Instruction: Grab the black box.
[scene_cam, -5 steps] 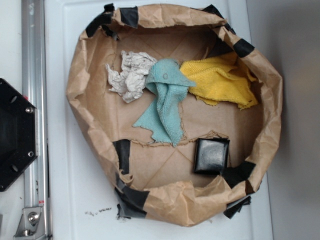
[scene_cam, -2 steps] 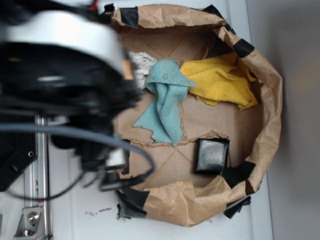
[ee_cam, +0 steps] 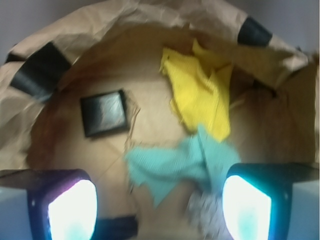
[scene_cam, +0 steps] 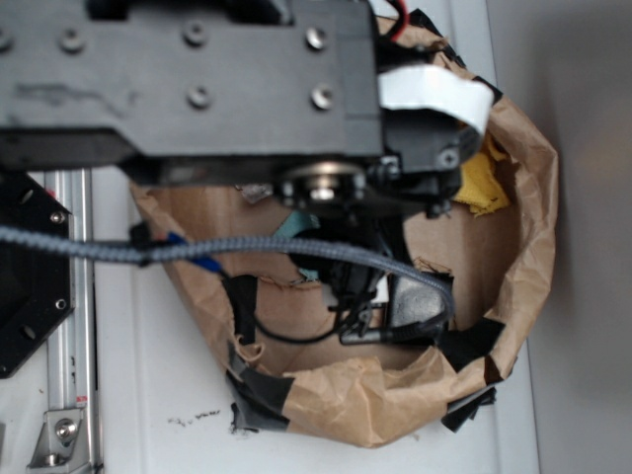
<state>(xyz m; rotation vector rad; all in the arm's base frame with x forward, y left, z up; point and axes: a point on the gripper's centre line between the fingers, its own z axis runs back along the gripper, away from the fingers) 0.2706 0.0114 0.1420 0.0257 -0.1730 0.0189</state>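
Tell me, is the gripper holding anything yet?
Nothing. The gripper is open above the cloths, and the black box lies untouched on the paper.

Exterior view: overhead, straight down on surface [scene_cam: 148, 395], arm close beneath lens. Wrist view: behind pincer [ee_cam: 160, 200], angled down, near. Both share paper bin [scene_cam: 523, 217], black box [ee_cam: 104, 112] ahead of pincer.

One black box [ee_cam: 104, 113], one yellow cloth [ee_cam: 201, 93], one teal cloth [ee_cam: 180, 162], perhaps one blurred white cloth [ee_cam: 202, 214].

Black box [ee_cam: 104, 113] in paper basin [ee_cam: 150, 30]; cloths [ee_cam: 200, 95] beside.
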